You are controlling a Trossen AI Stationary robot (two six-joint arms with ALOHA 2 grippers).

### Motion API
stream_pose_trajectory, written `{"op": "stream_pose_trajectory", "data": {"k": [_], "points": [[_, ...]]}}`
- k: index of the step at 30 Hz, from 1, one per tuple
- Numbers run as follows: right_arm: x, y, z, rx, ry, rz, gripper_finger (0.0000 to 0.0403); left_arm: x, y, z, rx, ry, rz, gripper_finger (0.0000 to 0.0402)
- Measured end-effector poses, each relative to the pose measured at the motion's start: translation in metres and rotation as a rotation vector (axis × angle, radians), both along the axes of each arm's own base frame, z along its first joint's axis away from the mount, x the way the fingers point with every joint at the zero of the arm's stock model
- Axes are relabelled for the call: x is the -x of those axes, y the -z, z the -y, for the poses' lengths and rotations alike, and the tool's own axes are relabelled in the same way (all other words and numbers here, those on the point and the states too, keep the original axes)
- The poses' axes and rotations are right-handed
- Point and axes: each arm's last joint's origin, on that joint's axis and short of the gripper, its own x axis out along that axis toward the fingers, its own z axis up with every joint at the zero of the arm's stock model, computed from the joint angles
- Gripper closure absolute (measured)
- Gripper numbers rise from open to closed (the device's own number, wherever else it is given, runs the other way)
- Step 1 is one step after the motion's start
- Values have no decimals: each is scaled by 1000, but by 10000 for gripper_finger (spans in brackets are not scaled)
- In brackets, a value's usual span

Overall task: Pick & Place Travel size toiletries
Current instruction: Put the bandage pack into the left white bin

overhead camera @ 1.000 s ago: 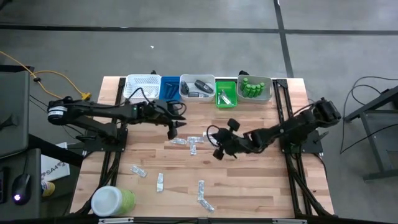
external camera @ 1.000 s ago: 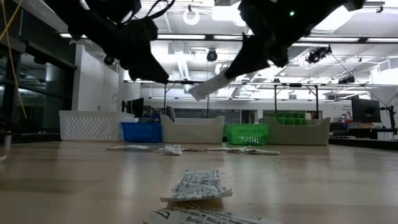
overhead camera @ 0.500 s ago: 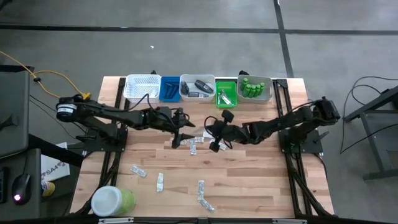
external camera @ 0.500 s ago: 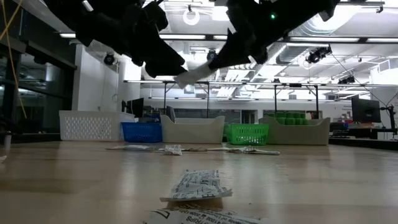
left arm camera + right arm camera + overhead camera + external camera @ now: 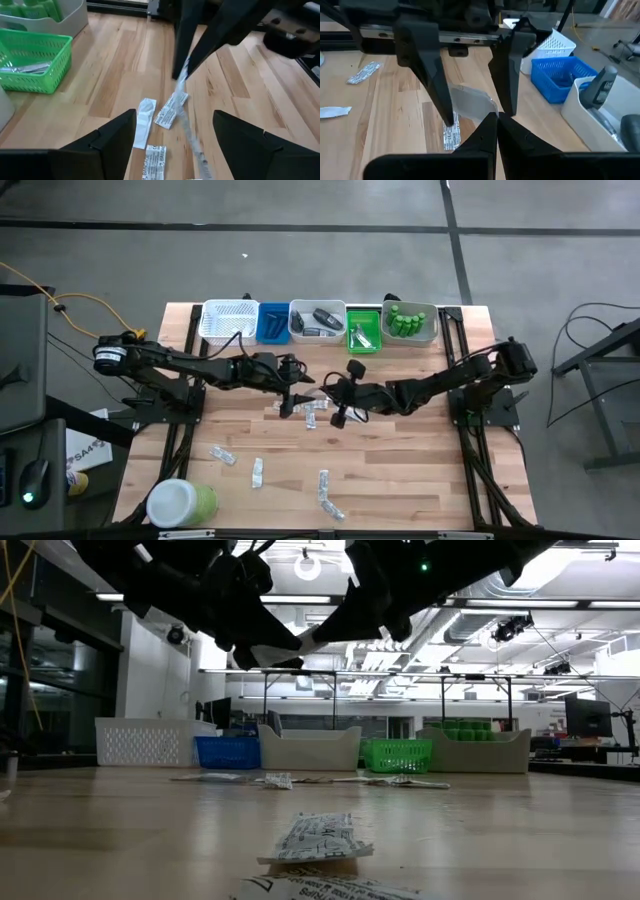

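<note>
My right gripper (image 5: 496,119) is shut on a clear flat sachet (image 5: 470,102) above the middle of the table. My left gripper (image 5: 175,145) faces it, open, with a finger (image 5: 435,75) on each side of the sachet's free end (image 5: 186,117). I cannot tell whether they touch it. In the high view the two grippers meet at the table's middle (image 5: 315,393). Several more sachets (image 5: 300,410) lie flat on the wood below them and nearer the front (image 5: 222,455). My right gripper pinches one end of the sachet (image 5: 487,111) between its two shut fingertips. The fingers come roughly level from the table's right side. The sachet is lifted clear of the table and sticks out beyond the fingertips toward my left gripper, slanting slightly down (image 5: 300,643).
A row of trays stands along the far edge: a white basket (image 5: 228,320), a blue tray (image 5: 272,320), a grey tray (image 5: 317,320), a green basket (image 5: 363,330) and a grey tray of green bottles (image 5: 410,320). A big green jar with a white lid (image 5: 180,503) stands at the near left corner.
My right gripper has carried the sachet toward the table's left, up to my left gripper. My left gripper has moved toward the table's right to meet it, and its fingers have opened and now stand on either side of the sachet.
</note>
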Motion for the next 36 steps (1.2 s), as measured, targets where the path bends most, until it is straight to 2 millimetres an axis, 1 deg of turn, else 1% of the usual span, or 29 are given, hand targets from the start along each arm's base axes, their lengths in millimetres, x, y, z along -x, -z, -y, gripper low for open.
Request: {"op": "stream_pose_trajectory", "data": {"k": [6,10,14,22,23,24,29,31,34,36], "points": [[-1,-2,0,27,2,15,400,0,0,0,1,-3,-1,140],[1,2,1,26,29,-19,400,0,0,0,32,-22,0,169],[2,2,1,31,44,-24,400,0,0,0,45,-28,1,226],[1,2,1,28,48,-19,400,1,4,0,91,-50,-40,374],[1,2,1,27,48,-18,400,2,4,0,94,-51,-45,387],[1,2,1,27,47,-17,400,2,4,0,94,-51,-47,393],[1,2,0,14,12,-24,399,2,5,0,94,-52,-52,398],[2,1,0,-4,2,-21,393,2,5,0,94,-51,-52,398],[6,-6,-2,-41,6,-2,370,2,5,0,94,-51,-53,399],[10,-12,-3,-57,6,3,345,2,5,-1,94,-53,-56,399]]}}
